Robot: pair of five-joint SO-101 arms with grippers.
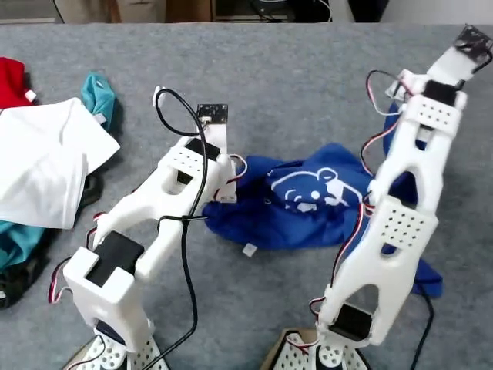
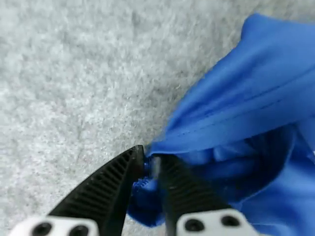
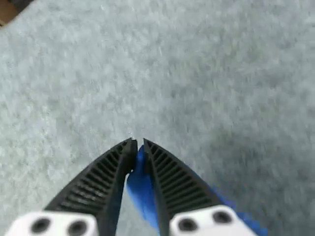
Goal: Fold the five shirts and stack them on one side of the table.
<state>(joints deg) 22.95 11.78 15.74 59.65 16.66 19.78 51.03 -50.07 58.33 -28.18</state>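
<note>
The blue shirt [image 1: 300,204] lies crumpled in the middle of the tabletop [image 1: 293,85], with its right side partly hidden behind the right arm [image 1: 408,177]. The left fingers [image 2: 113,179] are clamped on a fold at its edge. The right fingers [image 3: 106,172] pinch a strip of blue cloth. On the left, a white shirt [image 1: 38,162] covers most of a pile that is cut off at the edge.

Smooth blue cloth shirt [image 1: 269,220], rough grey felt table [image 1: 293,77], ribbed matt black plastic left pincer [image 2: 149,160]
</note>
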